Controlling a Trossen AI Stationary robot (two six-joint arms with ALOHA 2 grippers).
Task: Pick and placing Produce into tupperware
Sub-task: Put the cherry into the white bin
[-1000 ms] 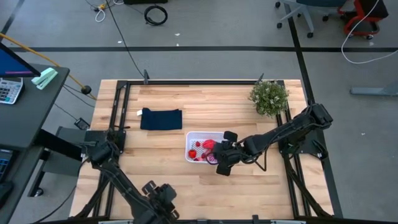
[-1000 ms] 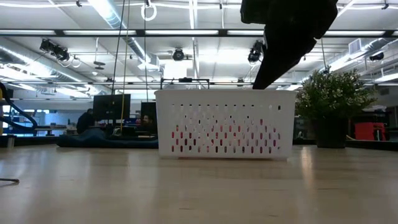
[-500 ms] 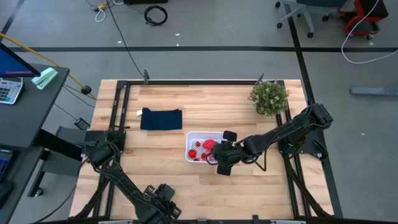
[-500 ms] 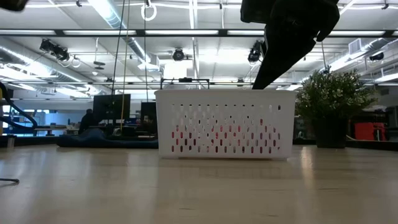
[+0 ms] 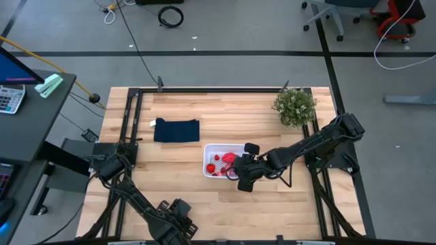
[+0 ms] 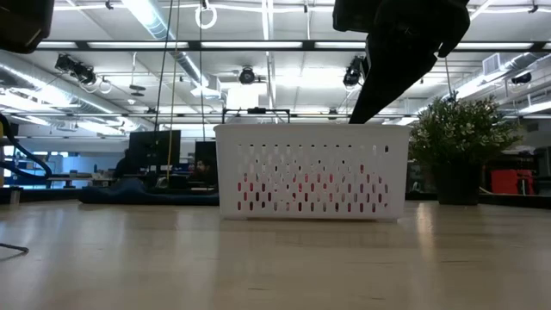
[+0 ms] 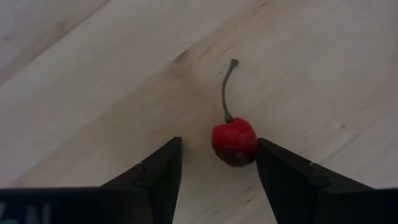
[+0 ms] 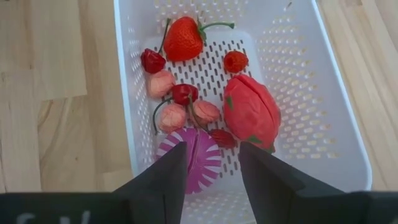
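A cherry [image 7: 234, 142], one piece of the produce not yet in the tupperware, lies on the bare wooden table [image 7: 93, 93] between the spread fingers of the left gripper [image 7: 217, 168], close against the inner face of one finger and clear of the other. The jaws are open and hold nothing. Its round red body sits nearest the wrist, and its thin green stem runs straight away from the gripper, curving slightly at the tip; so the long axis of the fruit lies along the reach of the arm, across the line on which the fingers close.

To do this step well, I judge the gripper should shift slightly sideways to centre the body between the fingers, settle low, and close on the red ball itself, not on the stem, gently, since so small and round a thing may squirt out.

Farther off, the right gripper [image 8: 211, 171] hangs over the near edge of the tupperware [image 8: 348, 124], its fingers parted and empty. Just beyond its fingertips lies a purple ribbed ball [image 8: 189, 158], then small pink and red pieces, a large red piece [image 8: 252, 112] to one side, and farthest a strawberry [image 8: 182, 38]. In the high view the left arm works at the table's near edge [image 5: 174, 214], well apart from the basket.
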